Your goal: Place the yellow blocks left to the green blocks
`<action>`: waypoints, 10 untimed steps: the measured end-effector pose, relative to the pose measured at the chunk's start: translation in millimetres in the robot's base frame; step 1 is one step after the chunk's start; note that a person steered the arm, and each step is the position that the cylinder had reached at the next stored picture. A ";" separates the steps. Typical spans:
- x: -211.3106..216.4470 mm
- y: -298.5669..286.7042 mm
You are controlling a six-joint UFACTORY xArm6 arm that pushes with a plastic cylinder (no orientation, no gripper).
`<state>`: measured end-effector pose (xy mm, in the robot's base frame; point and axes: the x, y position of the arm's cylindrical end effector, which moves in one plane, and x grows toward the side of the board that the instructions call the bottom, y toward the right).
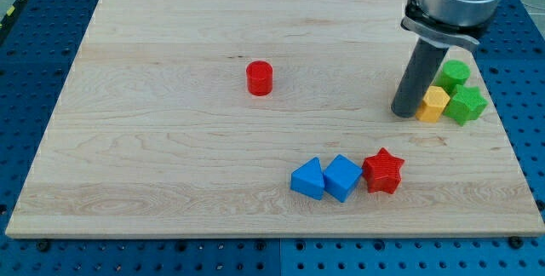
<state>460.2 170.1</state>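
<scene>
Blue blocks: a wedge-like one (pixel 308 179) and a cube (pixel 342 177), touching, near the desk's bottom edge at about 5 o'clock; matte plastic.
Red star (pixel 383 171): touching the cube's right side.
Red cylinder (pixel 260 78): alone, well apart, near the centre toward 12 o'clock.
My tip (pixel 402 112): on the board at the right, about 3 o'clock of centre; a dark, smooth, round rod with no gripper, so nothing opens or clamps.
Yellow block (pixel 433 104): just at 3 o'clock of my tip, touching or nearly so; small and faceted.
Green blocks: one (pixel 467 105) touching the yellow's right side, another (pixel 456 74) at its 1 o'clock; the first a star, the other a round cylinder.
Key relation: yellow already lies left of both greens, with my tip on its left.
Desk (pixel 170 157): pale wood, fine grain.
</scene>
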 end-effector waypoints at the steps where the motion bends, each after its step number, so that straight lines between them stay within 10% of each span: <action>1: 0.0 5.1; 10: -32.8 -5.0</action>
